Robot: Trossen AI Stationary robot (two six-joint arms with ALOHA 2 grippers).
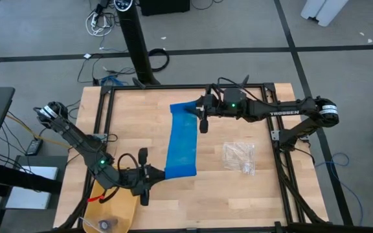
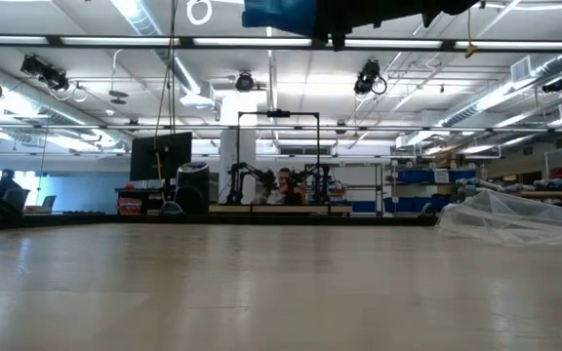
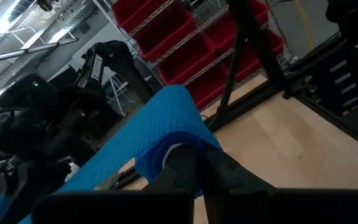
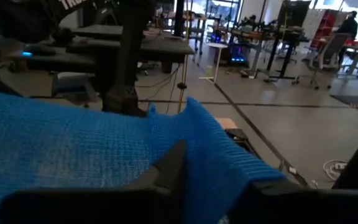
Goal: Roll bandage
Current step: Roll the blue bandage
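The wooden table (image 1: 238,194) lies under me inside its black frame, and stretched across its middle is the bandage (image 1: 181,142), a long bright blue strip held between my two arms, running from the far side of the table toward the near edge. From table height its far end (image 2: 279,14) shows well above the wood, so that end is lifted off the surface. My right gripper (image 1: 202,116) is at that far end, its fingers (image 4: 169,165) on either side of the blue cloth, which drapes over them; I cannot tell whether they pinch it or stand slightly parted. My left gripper (image 1: 149,176) is at the near end of the strip, its fingers (image 3: 185,168) closed on the bandage, where the cloth curls around one fingertip. At the near left corner of the table sits the yellow bin (image 1: 112,210). On my right side, apart from the strip, lies a clear crinkled plastic bag (image 1: 239,157) flat on the wood.
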